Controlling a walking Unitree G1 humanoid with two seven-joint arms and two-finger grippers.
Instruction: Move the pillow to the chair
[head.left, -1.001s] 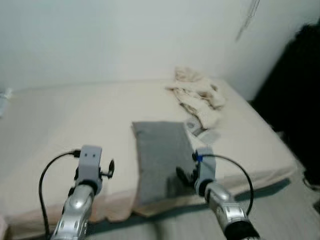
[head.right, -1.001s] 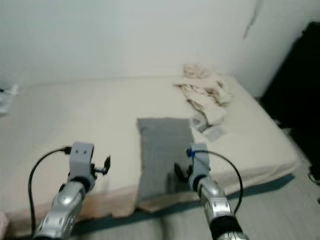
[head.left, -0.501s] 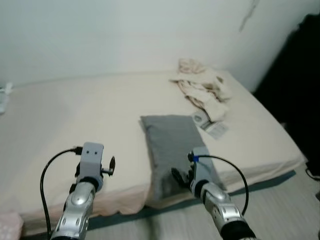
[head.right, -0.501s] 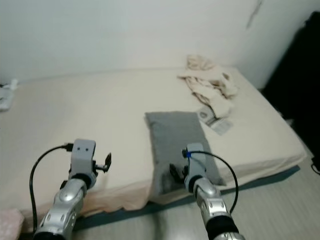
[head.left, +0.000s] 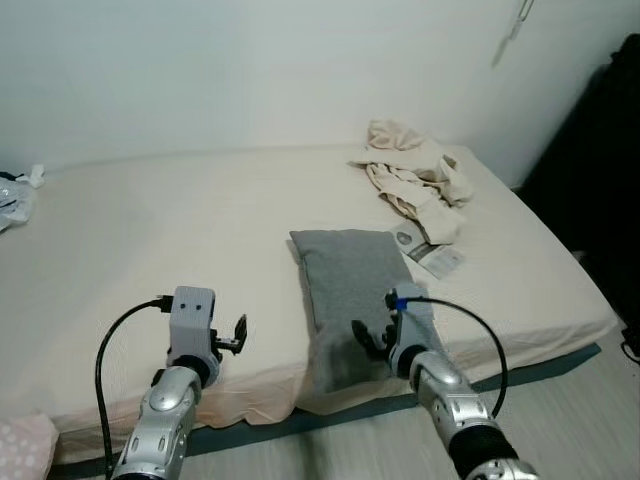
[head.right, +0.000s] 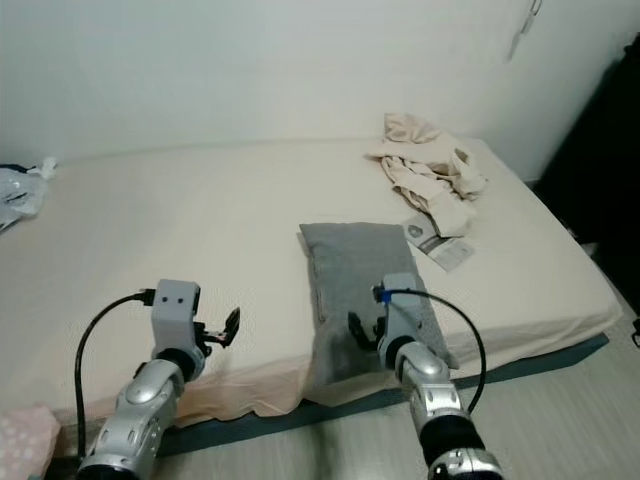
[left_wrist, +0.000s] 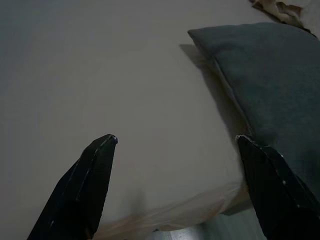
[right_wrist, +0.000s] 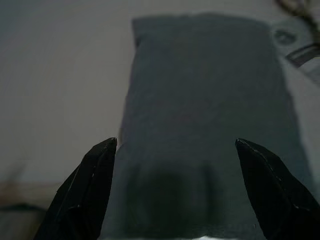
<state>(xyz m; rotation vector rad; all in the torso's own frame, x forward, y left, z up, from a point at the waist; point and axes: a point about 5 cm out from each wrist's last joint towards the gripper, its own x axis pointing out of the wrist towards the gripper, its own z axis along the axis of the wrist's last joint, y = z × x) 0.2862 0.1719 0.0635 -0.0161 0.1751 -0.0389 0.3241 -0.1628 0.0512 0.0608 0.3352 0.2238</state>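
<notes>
Lying near the front edge of the cream bed (head.left: 150, 230) (against a white wall (head.left: 250, 70)), the grey pillow (head.left: 350, 290) faces the right gripper (right_wrist: 175, 200), fingers wide apart, holding nothing.

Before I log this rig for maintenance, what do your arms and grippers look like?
Both arms are silver metal with black joint rings. Each wrist carries a grey boxy camera housing with a looping black cable. The left gripper and the right gripper each have two long, tapered black fingers. A blue mark sits on the right housing.
</notes>
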